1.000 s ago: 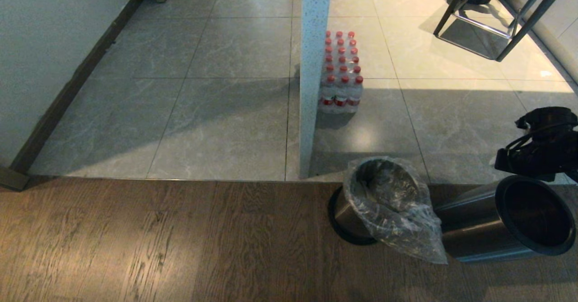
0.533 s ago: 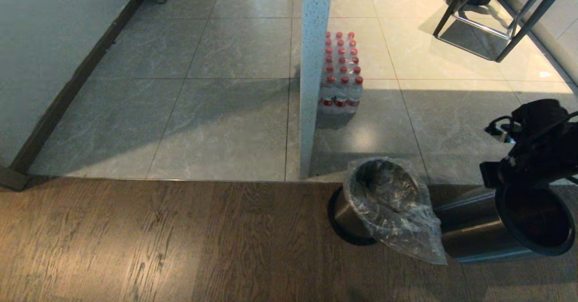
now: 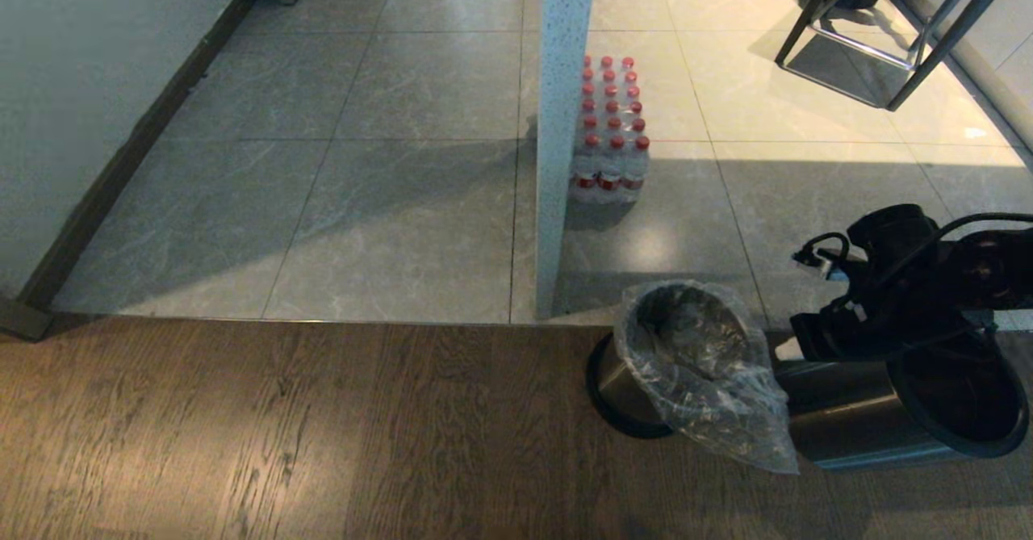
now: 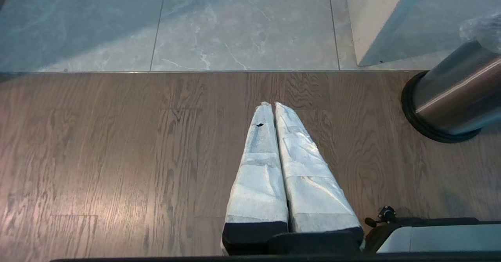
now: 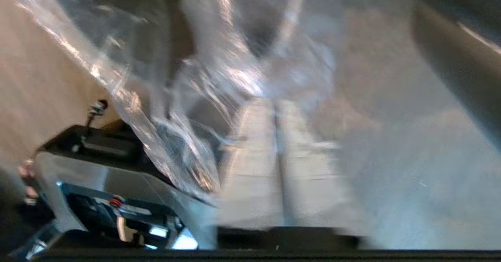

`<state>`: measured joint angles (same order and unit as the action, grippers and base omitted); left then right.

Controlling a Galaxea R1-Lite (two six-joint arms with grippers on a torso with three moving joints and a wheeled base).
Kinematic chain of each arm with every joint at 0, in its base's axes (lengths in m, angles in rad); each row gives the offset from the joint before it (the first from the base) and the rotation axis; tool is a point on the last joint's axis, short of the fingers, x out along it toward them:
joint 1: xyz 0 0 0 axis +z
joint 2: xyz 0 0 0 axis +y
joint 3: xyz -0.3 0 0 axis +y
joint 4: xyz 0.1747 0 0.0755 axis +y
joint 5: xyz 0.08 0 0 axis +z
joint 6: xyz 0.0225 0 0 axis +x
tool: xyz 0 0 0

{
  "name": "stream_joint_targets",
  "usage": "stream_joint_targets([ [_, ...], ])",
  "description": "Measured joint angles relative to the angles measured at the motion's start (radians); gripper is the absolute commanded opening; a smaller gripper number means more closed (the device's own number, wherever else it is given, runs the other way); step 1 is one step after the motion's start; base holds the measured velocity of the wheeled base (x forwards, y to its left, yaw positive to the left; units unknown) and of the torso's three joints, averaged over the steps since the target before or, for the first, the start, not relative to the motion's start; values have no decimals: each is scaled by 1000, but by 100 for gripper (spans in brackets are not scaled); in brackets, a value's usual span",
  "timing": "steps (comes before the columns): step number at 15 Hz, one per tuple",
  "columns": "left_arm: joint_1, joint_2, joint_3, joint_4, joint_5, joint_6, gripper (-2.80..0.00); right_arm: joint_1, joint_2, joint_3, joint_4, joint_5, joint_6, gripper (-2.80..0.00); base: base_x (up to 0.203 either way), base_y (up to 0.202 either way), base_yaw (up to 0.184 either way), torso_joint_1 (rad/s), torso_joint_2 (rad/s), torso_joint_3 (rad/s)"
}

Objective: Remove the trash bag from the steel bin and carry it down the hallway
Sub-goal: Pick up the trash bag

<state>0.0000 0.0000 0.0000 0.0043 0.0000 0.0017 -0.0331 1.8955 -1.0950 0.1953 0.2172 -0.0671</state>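
1. Hugging the left of the head view, a white wall and its black baseboard mark one edge of the hallway, whose grey tiles lie open as far as the speckled white pillar.
2. Parked low over the wood-plank floor, the left gripper is clenched on nothing, its wrapped fingers pressed together, well apart from the work.
3. Just right of the pillar stands a shrink-wrapped pack of bottles, which narrows the passage on that side.
4. Where the planks meet the tiles sits the steel bin. The trash bag is inside it, its clear film folded over the rim and draped down the right-hand side, likely the easiest part to seize.
5. Reaching in from the right, the right arm brings the right gripper up beside that draped film. In the wrist view its fingers appear closed together, though the blur leaves it unclear whether any plastic is pinched between them.
6. A second steel bin stands just beside the first, under the arm, so room there looks tight. Lifting the bag upward and toward the tiles seems the freer way out.
7. At far right, a metal stool frame occupies the sunlit tiles.
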Motion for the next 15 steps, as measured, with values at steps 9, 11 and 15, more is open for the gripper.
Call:
stream_joint_targets([
  [9, 0, 0, 0, 0, 0, 0, -280, 29, 135, -105, -42, 48, 11, 0, 0, 0, 0, 0, 0, 0],
  [11, 0, 0, 0, 0, 0, 0, -280, 30, 166, -137, -43, 53, 11, 0, 0, 0, 0, 0, 0, 0],
  [15, 0, 0, 0, 1, 0, 0, -280, 37, 212, -168, -85, 52, 8, -280, 0, 0, 0, 0, 0, 0],
])
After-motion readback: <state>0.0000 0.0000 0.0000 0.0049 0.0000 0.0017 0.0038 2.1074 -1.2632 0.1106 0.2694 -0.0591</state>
